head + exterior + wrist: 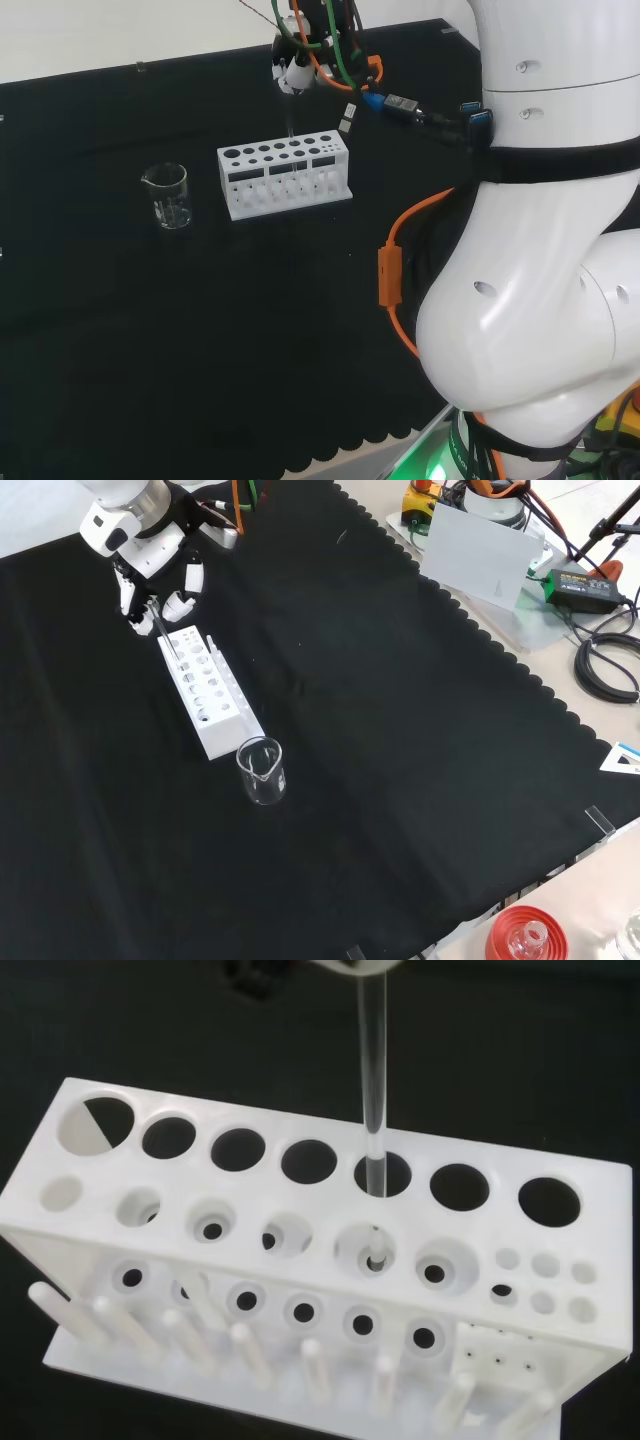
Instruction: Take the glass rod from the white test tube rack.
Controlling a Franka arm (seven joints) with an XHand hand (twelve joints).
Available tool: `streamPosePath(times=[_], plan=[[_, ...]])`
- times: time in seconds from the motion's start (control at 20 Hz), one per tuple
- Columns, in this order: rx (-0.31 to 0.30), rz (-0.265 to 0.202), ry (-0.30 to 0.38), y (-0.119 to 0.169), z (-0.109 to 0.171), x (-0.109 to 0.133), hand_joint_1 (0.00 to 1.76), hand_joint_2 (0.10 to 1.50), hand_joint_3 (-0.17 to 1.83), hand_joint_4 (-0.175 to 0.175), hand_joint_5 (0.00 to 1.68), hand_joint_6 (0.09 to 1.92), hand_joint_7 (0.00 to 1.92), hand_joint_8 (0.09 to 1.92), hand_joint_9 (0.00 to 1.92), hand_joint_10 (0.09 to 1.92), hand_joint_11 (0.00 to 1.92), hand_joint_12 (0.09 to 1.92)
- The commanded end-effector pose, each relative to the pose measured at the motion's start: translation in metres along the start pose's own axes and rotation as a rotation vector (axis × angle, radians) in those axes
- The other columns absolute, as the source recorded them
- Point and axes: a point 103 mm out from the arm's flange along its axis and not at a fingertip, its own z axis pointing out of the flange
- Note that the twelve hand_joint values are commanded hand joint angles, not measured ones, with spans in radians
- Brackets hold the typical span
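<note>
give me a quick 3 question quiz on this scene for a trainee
1. True or false: the glass rod is fully clear of the white test tube rack.
2. Multiple choice: what stands on the cloth beside the rack? A) a glass beaker B) a flask on a cork ring C) a funnel
3. Fill in: in the front view, the robot hand is over the rack's ____ end, nearer or farther from the beaker.

Key
1. False; in the wrist view its lower end is still in a hole of the back row.
2. A
3. Farther
</note>
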Motion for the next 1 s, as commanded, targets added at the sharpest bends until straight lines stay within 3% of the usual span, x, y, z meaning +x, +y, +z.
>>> streamPosePath(times=[0.05, 0.2, 0.35, 0.45, 0.55, 0.6, 0.7, 0.75, 0.8, 0.85, 1.0], plan=[[-0.003, 0.002, -0.001, 0.002, -0.003, -0.002, 1.11, 1.09, 0.25, -0.175, 0.76, 1.24, 0.95, 0.87, 1.22, 0.57, 1.32, 0.89], [0.005, 0.007, 0.008, 0.0, -0.004, -0.001, 1.11, 1.19, 0.07, -0.175, 0.78, 1.29, 0.97, 0.87, 1.24, 0.56, 1.38, 0.84], [0.015, 0.012, 0.008, -0.001, -0.005, 0.002, 1.12, 1.15, 0.01, -0.175, 0.7, 1.03, 0.94, 0.84, 1.24, 0.53, 1.34, 0.86], [0.007, 0.01, 0.013, -0.002, -0.004, 0.003, 1.12, 1.13, 0.0, -0.175, 0.69, 0.97, 0.94, 0.83, 1.24, 0.51, 1.32, 0.88], [-0.039, 0.002, 0.002, -0.004, -0.005, 0.005, 1.12, 1.15, 0.02, -0.175, 0.74, 1.06, 1.0, 0.83, 1.26, 0.51, 1.35, 0.88], [-0.104, -0.013, -0.028, -0.006, -0.007, 0.007, 1.17, 1.14, 0.01, -0.175, 0.81, 1.08, 1.0, 0.91, 1.31, 0.52, 1.38, 0.84], [-0.175, -0.024, -0.081, -0.009, -0.011, 0.011, 1.24, 1.11, 0.0, -0.175, 0.94, 1.02, 1.03, 0.97, 1.44, 0.61, 1.45, 0.75], [-0.22, -0.036, -0.07, -0.013, -0.017, 0.007, 1.26, 1.12, -0.06, -0.175, 0.99, 0.97, 1.06, 0.95, 1.49, 0.63, 1.5, 0.7], [-0.243, -0.047, -0.053, -0.015, -0.02, 0.006, 1.24, 1.14, -0.11, -0.175, 1.02, 0.95, 1.21, 0.91, 1.55, 0.64, 1.54, 0.68], [-0.259, -0.057, -0.03, -0.016, -0.022, 0.005, 1.21, 1.15, -0.14, -0.175, 1.04, 0.93, 1.34, 0.86, 1.59, 0.63, 1.57, 0.66], [-0.241, -0.065, -0.06, -0.018, -0.022, 0.008, 1.19, 1.15, -0.17, -0.175, 1.08, 0.88, 1.54, 0.72, 1.69, 0.56, 1.63, 0.63]])
